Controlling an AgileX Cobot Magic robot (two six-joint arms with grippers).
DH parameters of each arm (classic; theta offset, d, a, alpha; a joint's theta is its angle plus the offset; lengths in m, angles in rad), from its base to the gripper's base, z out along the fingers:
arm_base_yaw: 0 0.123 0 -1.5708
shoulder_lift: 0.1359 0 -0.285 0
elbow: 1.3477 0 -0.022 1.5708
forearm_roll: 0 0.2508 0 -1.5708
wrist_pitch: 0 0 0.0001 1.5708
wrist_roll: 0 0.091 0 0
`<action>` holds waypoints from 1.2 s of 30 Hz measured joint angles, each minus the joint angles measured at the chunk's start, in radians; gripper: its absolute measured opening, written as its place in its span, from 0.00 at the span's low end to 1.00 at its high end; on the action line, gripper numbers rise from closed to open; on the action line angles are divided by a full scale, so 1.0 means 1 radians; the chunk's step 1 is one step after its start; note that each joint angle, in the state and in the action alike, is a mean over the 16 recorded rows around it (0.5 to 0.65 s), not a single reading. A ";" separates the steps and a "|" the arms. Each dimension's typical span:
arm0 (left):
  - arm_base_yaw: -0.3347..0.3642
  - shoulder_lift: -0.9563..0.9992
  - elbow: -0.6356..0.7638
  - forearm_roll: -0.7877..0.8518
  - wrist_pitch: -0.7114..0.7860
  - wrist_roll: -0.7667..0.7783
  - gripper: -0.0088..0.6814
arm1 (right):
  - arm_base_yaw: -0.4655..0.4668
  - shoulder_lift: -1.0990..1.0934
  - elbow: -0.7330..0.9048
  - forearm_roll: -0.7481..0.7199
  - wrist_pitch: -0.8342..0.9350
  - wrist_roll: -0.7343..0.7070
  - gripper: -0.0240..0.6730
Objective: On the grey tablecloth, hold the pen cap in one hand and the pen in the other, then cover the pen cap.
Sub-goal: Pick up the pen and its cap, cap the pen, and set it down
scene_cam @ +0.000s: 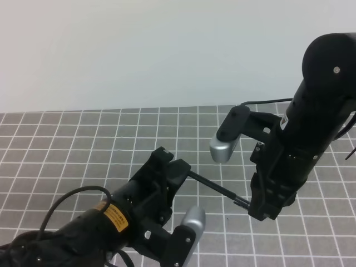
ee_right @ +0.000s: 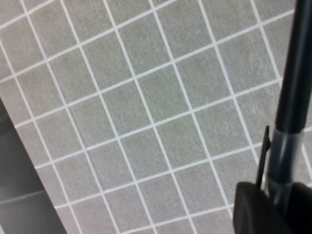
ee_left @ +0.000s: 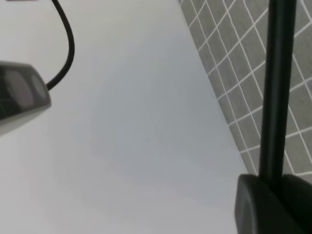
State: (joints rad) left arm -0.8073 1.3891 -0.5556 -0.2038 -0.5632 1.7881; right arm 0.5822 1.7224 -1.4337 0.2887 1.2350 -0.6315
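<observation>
Above the grey tablecloth (scene_cam: 83,144) the black pen (scene_cam: 214,188) slants down from my left gripper to my right one. My left gripper (scene_cam: 181,170) is shut on its left end; in the left wrist view the pen (ee_left: 275,87) rises straight out of the fingers (ee_left: 258,207). My right gripper (scene_cam: 254,207) is shut on the pen cap (ee_right: 282,158), a clear-greyish tube with a dark clip. In the right wrist view the pen (ee_right: 298,68) runs into the cap's open end just above the fingers (ee_right: 256,209). In the high view the right fingers mostly hide the cap.
The gridded cloth (ee_right: 146,112) spreads under both arms and ends at a plain white wall (scene_cam: 139,50). The silver wrist camera (scene_cam: 225,146) on the right arm juts out above the pen. Another silver camera (scene_cam: 192,222) sits on the left arm.
</observation>
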 joint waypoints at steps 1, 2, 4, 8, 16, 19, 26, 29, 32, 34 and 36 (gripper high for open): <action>-0.003 0.000 0.000 -0.001 0.000 -0.004 0.01 | 0.000 0.000 0.000 -0.001 0.001 0.000 0.16; -0.005 0.000 0.000 -0.001 -0.001 -0.008 0.01 | 0.000 0.000 0.000 -0.002 0.002 0.000 0.16; -0.006 0.000 0.000 -0.001 0.000 -0.017 0.01 | 0.000 0.000 0.000 -0.004 0.003 0.000 0.16; -0.005 0.000 0.000 0.003 0.006 -0.037 0.01 | -0.001 0.000 0.000 -0.004 0.003 -0.001 0.16; -0.010 0.000 0.000 0.010 0.029 -0.069 0.01 | -0.001 0.000 0.001 -0.004 0.003 -0.002 0.16; -0.012 0.000 0.000 0.009 0.038 -0.072 0.01 | -0.001 0.000 0.001 -0.005 0.003 -0.002 0.16; -0.014 0.000 0.000 -0.006 0.059 -0.072 0.01 | -0.001 0.000 0.002 -0.009 0.003 -0.003 0.16; -0.016 0.000 0.000 -0.010 0.067 -0.072 0.01 | -0.001 0.000 0.002 -0.011 0.003 -0.004 0.16; -0.022 0.000 0.000 -0.011 0.074 -0.072 0.01 | -0.001 -0.001 0.002 -0.012 0.003 -0.005 0.16; -0.028 0.000 0.000 -0.010 0.079 -0.072 0.01 | -0.001 -0.001 0.002 -0.014 0.003 -0.005 0.16; -0.035 0.001 0.000 -0.008 0.082 -0.072 0.01 | -0.002 -0.002 0.003 -0.016 0.003 -0.006 0.16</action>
State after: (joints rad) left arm -0.8425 1.3896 -0.5556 -0.2119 -0.4807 1.7157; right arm 0.5806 1.7208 -1.4312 0.2732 1.2382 -0.6378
